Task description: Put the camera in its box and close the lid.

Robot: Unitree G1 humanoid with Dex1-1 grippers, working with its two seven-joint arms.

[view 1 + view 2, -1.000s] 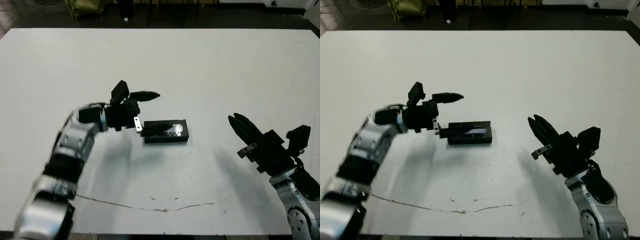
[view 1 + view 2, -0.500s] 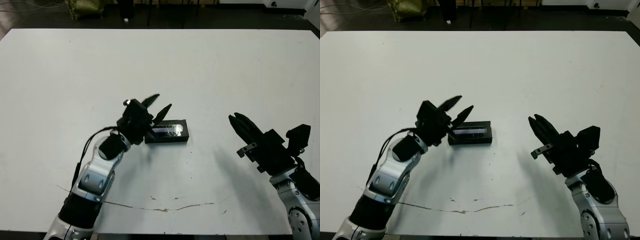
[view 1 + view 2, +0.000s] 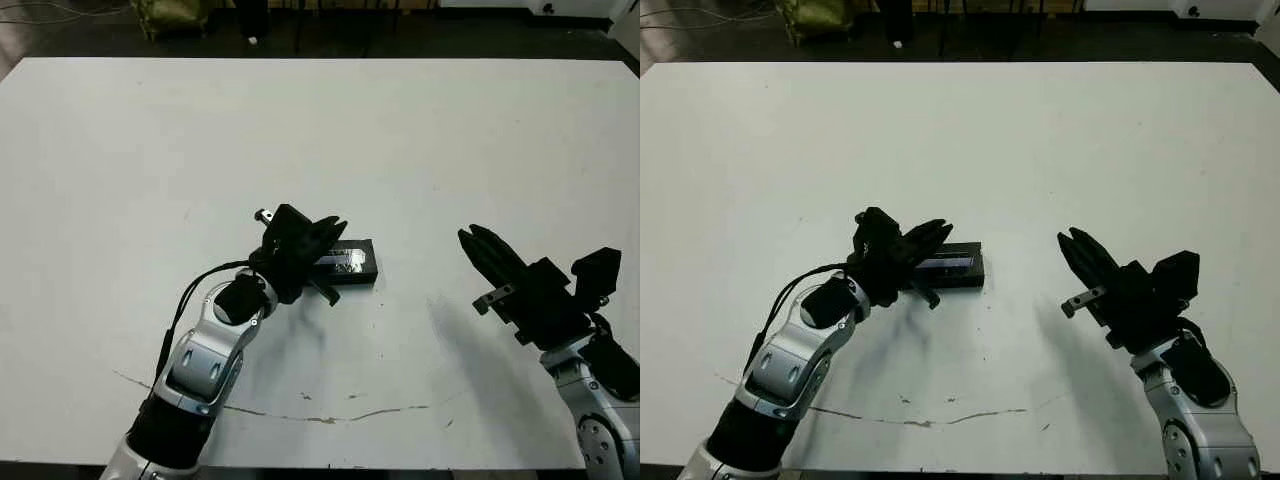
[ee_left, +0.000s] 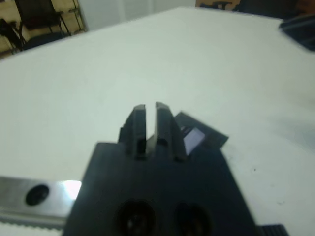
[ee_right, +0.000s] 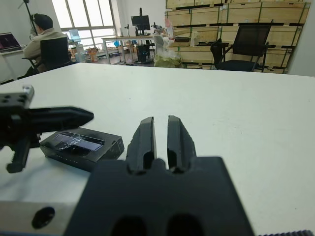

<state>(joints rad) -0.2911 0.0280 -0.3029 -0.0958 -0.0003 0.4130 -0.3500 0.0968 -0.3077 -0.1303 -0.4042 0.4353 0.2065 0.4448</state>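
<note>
The box (image 5: 81, 144) sits near the middle of the white table (image 3: 420, 130), and the lid (image 3: 352, 259) with its shiny strip is already on top of it. No camera shows anywhere on the table, so it is most likely inside. The job looks almost done. What may be left is to press the lid down flat; I cannot tell if it is fully seated.

The box lies flat. Its long side runs left to right across the table, with 1 short end toward the left arm and the other toward the right arm. The shiny strip on the lid faces up.

The left gripper (image 3: 318, 236) is at the box's left end, over that end of the lid. Its 2 fingers are close together with only a thin gap, and they hold nothing. I cannot tell if they touch the lid.

The right gripper (image 3: 487, 250) hangs above the table, well apart from the box on its right side. Its 2 fingers are also close together and hold nothing.
</note>
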